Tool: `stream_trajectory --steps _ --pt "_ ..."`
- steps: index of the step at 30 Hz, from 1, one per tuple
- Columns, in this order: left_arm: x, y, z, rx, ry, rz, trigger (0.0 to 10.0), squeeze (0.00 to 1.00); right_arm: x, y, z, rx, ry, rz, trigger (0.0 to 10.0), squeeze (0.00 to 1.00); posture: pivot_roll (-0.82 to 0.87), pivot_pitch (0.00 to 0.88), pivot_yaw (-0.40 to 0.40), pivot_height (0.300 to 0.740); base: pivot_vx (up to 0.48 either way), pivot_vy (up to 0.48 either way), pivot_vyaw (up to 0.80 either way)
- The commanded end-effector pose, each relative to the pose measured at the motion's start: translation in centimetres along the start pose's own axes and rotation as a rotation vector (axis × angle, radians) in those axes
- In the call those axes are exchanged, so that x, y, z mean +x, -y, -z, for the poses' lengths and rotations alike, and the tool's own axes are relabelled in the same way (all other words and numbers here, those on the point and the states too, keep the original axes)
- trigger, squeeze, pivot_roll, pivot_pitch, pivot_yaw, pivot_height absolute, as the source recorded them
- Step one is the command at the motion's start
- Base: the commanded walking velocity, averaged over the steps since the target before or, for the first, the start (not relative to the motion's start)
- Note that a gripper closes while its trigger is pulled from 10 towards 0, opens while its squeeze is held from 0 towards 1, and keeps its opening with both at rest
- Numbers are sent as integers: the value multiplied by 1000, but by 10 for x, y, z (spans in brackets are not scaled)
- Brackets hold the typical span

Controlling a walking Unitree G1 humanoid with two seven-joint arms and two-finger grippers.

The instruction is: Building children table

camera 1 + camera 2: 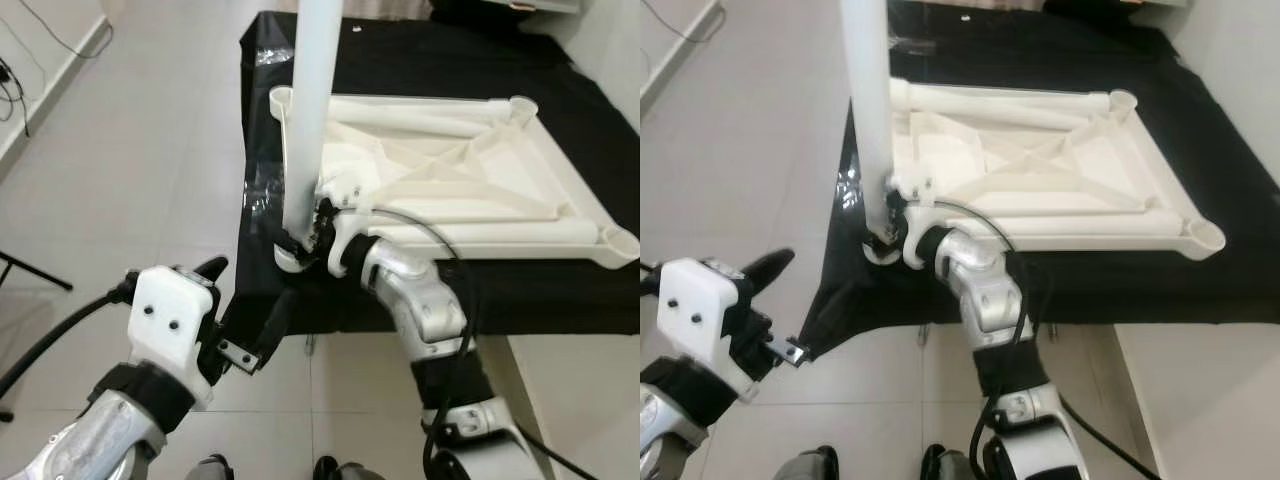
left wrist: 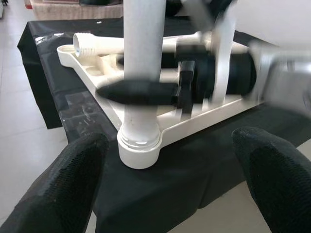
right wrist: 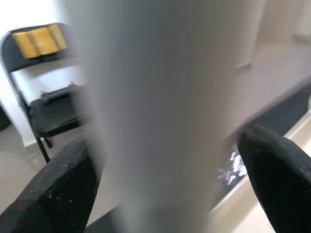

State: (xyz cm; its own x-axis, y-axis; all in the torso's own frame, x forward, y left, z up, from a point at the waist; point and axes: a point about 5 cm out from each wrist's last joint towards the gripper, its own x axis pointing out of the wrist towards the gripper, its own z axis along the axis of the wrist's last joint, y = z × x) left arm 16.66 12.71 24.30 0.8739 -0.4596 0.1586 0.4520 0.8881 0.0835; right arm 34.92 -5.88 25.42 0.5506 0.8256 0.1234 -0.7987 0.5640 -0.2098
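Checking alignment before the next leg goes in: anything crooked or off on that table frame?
The upright leg in the near-left corner socket leans a little in both eye views; camera angle may explain it. The right gripper is open around it just above the socket. Other legs lie loose inside the upturned tabletop. No visible damage.

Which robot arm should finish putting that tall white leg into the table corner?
Probably the right. The right gripper already has its fingers around the upright leg just above the corner socket. The left gripper hangs open off the table's edge.
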Motion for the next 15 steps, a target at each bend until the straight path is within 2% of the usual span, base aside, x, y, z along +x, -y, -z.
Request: stream_trajectory --steps 1,2,3,4,6,7,8,13,15 --pt "-2 4 1 -21 -9 14 10000 0 -3 6 -3 -3 40 -118 10000 525 258 283 -155 740 0 0 0" --pt "-2 4 1 -21 -9 14 10000 0 -3 6 -3 -3 40 -118 10000 525 258 283 -155 740 0 0 0" --pt "-2 4 2 -22 -9 13 10000 0 -2 10 -7 6 47 -180 10000 0 263 288 -157 740 0 0 0" --pt "-2 4 2 -22 -9 13 10000 0 -2 10 -7 6 47 -180 10000 0 263 288 -157 740 0 0 0" --pt "-2 4 2 -23 -11 10 10000 0 1 16 -14 31 52 -314 10000 0 275 297 -163 740 0 0 0" --pt "-2 4 2 -23 -11 10 10000 0 1 16 -14 31 52 -314 10000 0 275 297 -163 740 0 0 0" --pt "-3 3 3 -23 -14 8 10000 0 2 19 -19 25 32 -438 10000 0 278 305 -164 740 0 0 0" --pt "-4 3 3 -23 -18 3 10000 0 3 23 -27 30 37 -507 10000 0 284 311 -165 740 0 0 0" --pt "-4 3 4 -23 -19 2 10000 0 4 26 -33 41 53 -526 9647 0 286 312 -166 740 0 0 0"
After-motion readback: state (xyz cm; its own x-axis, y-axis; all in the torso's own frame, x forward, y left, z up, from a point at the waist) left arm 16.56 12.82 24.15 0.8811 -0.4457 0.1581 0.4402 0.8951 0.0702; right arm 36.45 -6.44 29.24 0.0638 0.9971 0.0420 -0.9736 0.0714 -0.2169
